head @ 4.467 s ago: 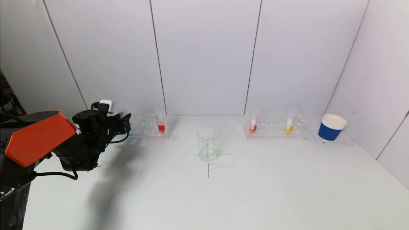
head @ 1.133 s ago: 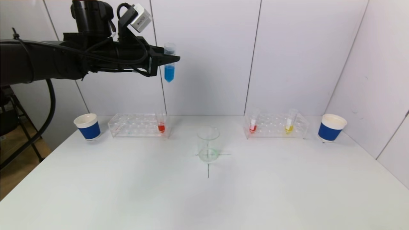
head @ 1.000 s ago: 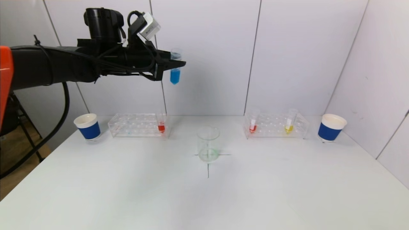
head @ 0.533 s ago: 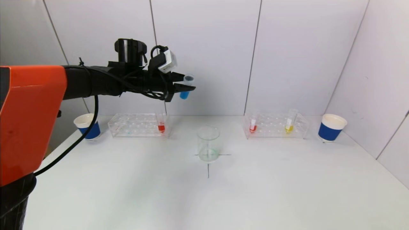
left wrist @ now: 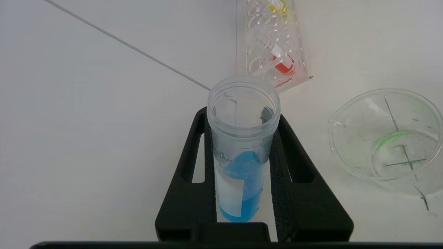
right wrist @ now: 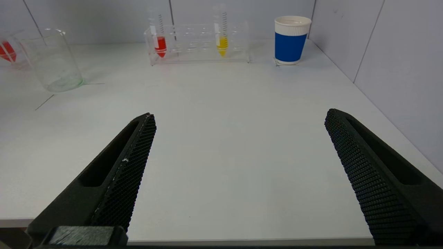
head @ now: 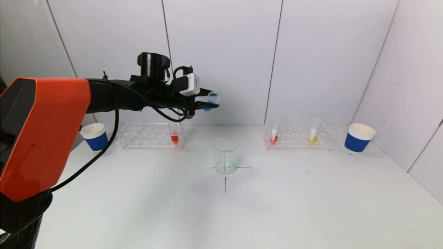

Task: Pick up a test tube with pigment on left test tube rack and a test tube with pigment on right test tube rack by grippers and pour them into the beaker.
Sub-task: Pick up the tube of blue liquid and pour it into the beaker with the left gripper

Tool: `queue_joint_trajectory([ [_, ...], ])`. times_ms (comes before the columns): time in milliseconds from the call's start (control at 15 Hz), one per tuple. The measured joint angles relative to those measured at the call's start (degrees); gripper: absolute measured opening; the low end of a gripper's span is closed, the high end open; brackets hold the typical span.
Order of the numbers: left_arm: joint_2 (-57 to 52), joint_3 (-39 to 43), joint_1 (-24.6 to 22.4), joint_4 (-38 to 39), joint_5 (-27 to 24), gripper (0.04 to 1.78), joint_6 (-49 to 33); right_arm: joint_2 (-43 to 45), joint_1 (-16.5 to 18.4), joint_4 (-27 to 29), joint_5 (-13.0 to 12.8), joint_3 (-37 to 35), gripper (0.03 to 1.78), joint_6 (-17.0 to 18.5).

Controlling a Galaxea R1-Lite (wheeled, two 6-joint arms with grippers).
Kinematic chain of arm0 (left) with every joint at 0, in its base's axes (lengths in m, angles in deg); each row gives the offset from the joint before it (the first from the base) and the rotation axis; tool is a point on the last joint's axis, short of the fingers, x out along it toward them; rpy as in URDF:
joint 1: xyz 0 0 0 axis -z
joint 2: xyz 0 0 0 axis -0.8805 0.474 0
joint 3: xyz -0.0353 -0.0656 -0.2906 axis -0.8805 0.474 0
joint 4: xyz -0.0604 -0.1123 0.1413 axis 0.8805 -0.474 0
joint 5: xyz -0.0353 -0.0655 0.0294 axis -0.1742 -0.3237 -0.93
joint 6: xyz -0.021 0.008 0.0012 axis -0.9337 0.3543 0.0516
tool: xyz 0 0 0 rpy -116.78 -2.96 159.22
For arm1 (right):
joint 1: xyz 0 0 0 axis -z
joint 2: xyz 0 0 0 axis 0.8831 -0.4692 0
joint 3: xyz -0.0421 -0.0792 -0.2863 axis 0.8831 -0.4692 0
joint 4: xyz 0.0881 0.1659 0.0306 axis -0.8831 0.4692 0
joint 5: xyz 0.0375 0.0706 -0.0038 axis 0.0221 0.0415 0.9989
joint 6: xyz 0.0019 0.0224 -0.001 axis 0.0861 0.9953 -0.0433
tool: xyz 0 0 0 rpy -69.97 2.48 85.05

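head view: 2 blue cups (head: 95,137) flank racks (head: 149,135), beaker (head: 225,156).

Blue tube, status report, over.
Left end effector shut on blue tube, up in the air, short of beaker. Right end effector open, parked well above the table. Nothing in the way.
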Motion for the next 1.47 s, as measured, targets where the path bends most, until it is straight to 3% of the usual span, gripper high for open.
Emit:
queue_joint_trajectory([
  [267,-0.06,1.33,0.15,1.16,-1.57,0.46,4.08,0.00,-0.02,0.00,0.00,0.00,1.77,0.00],
  [667,-0.65,7.56,0.87,9.48,-2.34,0.46,6.90,0.00,0.02,0.00,0.00,0.00,1.77,0.00],
  [1467,-1.69,14.10,2.85,15.88,-2.06,0.46,8.33,0.00,0.00,0.00,0.00,0.00,1.77,0.00],
])
